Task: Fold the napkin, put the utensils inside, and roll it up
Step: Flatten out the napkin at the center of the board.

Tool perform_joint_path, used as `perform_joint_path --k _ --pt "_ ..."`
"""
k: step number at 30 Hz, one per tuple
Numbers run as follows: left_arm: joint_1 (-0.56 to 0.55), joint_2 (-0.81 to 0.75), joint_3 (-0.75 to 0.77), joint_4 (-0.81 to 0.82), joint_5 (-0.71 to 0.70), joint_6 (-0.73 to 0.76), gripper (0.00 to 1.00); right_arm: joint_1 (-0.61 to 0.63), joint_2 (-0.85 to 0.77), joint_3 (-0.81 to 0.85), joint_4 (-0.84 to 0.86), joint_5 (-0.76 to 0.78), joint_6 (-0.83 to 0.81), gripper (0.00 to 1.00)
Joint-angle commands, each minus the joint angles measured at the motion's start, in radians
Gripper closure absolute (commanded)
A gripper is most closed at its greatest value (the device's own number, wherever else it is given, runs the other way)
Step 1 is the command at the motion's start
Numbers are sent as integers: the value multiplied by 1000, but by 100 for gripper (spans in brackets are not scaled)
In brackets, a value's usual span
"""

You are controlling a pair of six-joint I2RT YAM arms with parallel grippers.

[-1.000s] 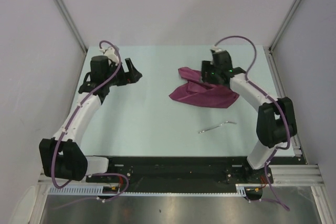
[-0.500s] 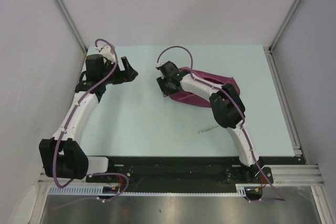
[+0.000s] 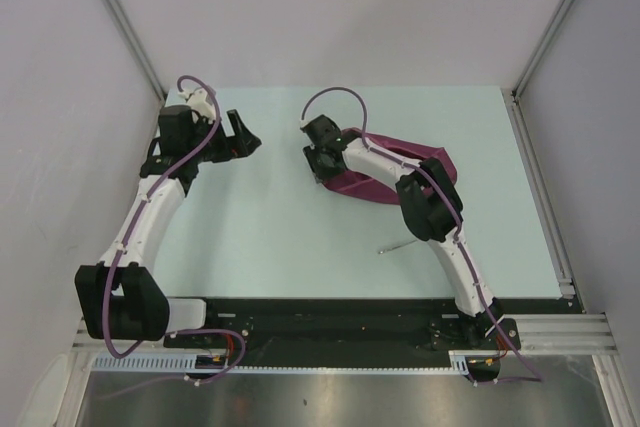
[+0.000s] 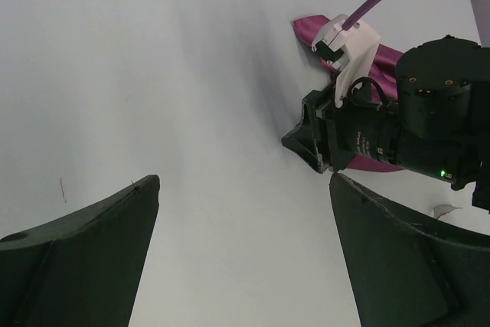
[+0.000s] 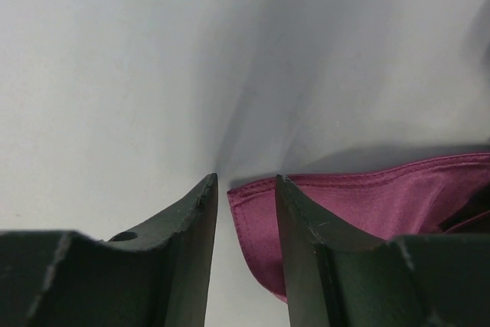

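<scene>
**Napkin bunched, fold not yet made**

The napkin (image 3: 362, 188) lies in a rumpled heap on the table (image 3: 280, 227), toward 1 o'clock from the middle in the top view. It is neither flat nor folded. The utensil (image 3: 395, 245) rests bare on the table at about 5 o'clock from the cloth, apart from it and partly hidden under my right forearm. By my reckoning nothing is finished: spreading, folding, loading and rolling are all left to do.

My right arm reaches across the heap, bent at the elbow. My right claw (image 5: 245, 183) sits at the cloth's 9 o'clock end, its jaws narrowed around a hemmed corner. I see a sliver of table between one finger and the hem, so I judge the corner straddled, not clenched.

My left claw (image 4: 243, 180) hangs released and wide at 9 o'clock from the right one, well apart, grasping nothing and pointed toward it.
</scene>
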Motion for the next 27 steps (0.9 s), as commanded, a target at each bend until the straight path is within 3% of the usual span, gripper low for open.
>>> perform_joint_path --k 1,16,24,27 --pt "12 -27 -11 42 31 -16 3 2 6 36 -34 -22 4 59" --pt "17 -26 -16 51 48 -25 3 4 17 -16 -55 -10 41 63" --pt "23 -26 -22 59 48 -31 3 -15 10 -19 -40 -126 24 100" --pt "23 -24 -33 71 52 -40 3 -13 -42 -18 -34 -209 -6 100"
